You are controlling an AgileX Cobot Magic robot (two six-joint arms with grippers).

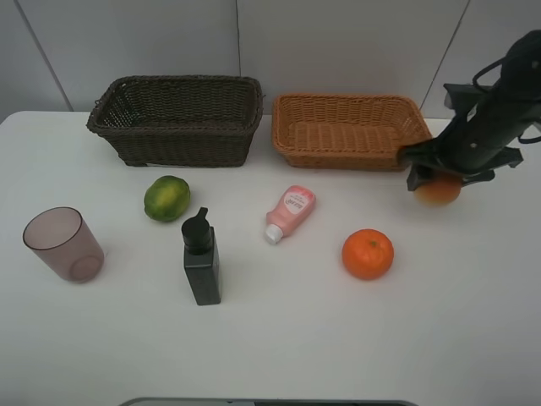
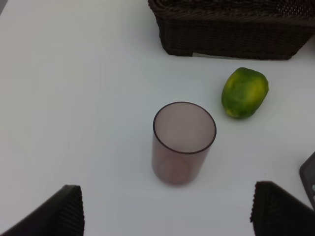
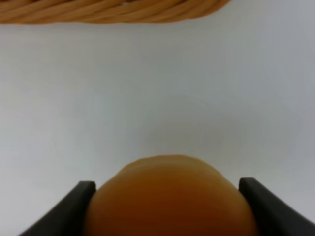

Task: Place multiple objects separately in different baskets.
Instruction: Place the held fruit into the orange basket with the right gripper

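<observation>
Read as a clock face from the high camera, the white table [image 1: 338, 347] has the dark brown wicker basket [image 1: 177, 139] at 11 o'clock and the shallower orange-tan wicker basket [image 1: 338, 156] at 1 o'clock, side by side and not quite touching. No object shows inside either one.

The right gripper [image 1: 439, 176] is at 3 o'clock, just off the near right corner of the orange-tan basket. Its jaws are closed on the peach-like fruit [image 1: 437, 191], which fills the space between the two fingers in the right wrist view. The fruit is held clear of the table.

The orange [image 1: 368, 254] sits at 4 o'clock. The pink squeeze bottle [image 1: 290, 211] lies on its side near the centre, with its white cap pointing toward 7 o'clock. The black pump bottle [image 1: 201, 258] stands upright at 8 o'clock. The green citrus fruit [image 1: 166, 198] is at 9 o'clock, and the translucent mauve cup [image 1: 63, 245] stands upright farther out that way.

The left gripper [image 2: 167, 196] is spread wide and holds nothing, with the cup just ahead of its fingers.
</observation>
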